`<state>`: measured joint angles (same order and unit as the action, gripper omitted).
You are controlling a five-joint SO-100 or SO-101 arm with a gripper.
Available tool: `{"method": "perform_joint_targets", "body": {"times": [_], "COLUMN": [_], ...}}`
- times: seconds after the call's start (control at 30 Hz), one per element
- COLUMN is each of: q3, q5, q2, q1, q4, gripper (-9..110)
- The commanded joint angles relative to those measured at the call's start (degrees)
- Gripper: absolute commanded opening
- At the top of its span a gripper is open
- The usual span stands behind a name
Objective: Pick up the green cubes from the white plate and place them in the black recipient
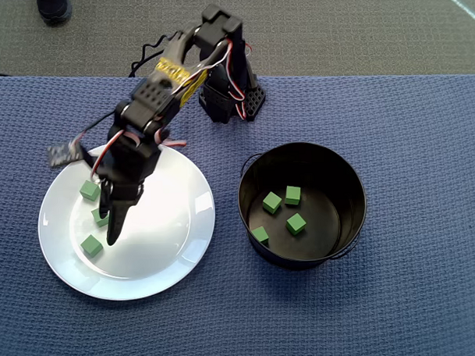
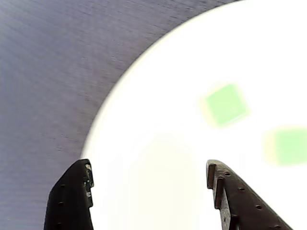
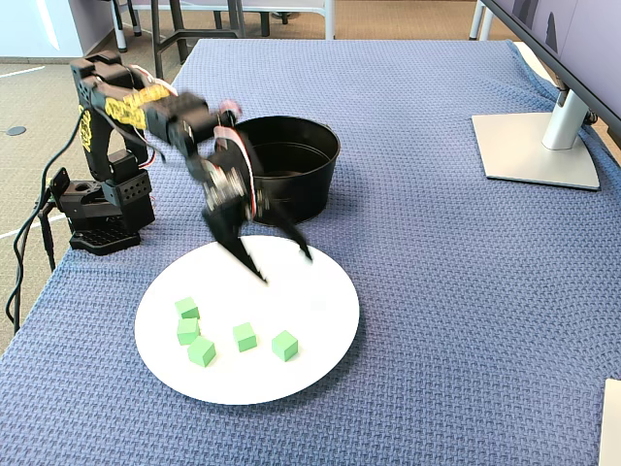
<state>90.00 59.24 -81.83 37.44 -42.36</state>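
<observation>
Several green cubes (image 3: 245, 337) lie on the near half of the white plate (image 3: 320, 330) in the fixed view. The overhead view shows three green cubes (image 1: 91, 245) on the plate (image 1: 177, 242), beside the arm. My gripper (image 3: 279, 262) hangs open and empty above the plate, its image blurred. In the wrist view the gripper (image 2: 148, 175) has its jaws wide apart over bare white plate (image 2: 158, 120), with two green cubes (image 2: 225, 105) ahead to the right. The black recipient (image 1: 352, 221) stands right of the plate and holds several green cubes (image 1: 272, 202).
The arm's base (image 1: 231, 100) is bolted at the table's far edge in the overhead view. A monitor stand (image 3: 536, 146) sits at the right in the fixed view. Blue woven cloth (image 1: 423, 140) covers the table.
</observation>
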Motion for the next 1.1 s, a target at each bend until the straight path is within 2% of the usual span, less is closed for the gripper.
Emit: {"method": "perform_joint_targets", "body": {"times": [0.0,0.13,0.2,0.37,1.07], "q3": [0.0,-0.97,-3.34,-11.51,-21.01], "q5": [16.44,29.18,31.2,32.7,34.89], "q2": [3.69,7.03,9.14,13.27,21.36], "q1": [2.29,3.43,3.6,4.39,6.68], "q4": [2.02,1.93,1.93,-3.87,-1.76], "gripper": [26,26,27,27,26]}}
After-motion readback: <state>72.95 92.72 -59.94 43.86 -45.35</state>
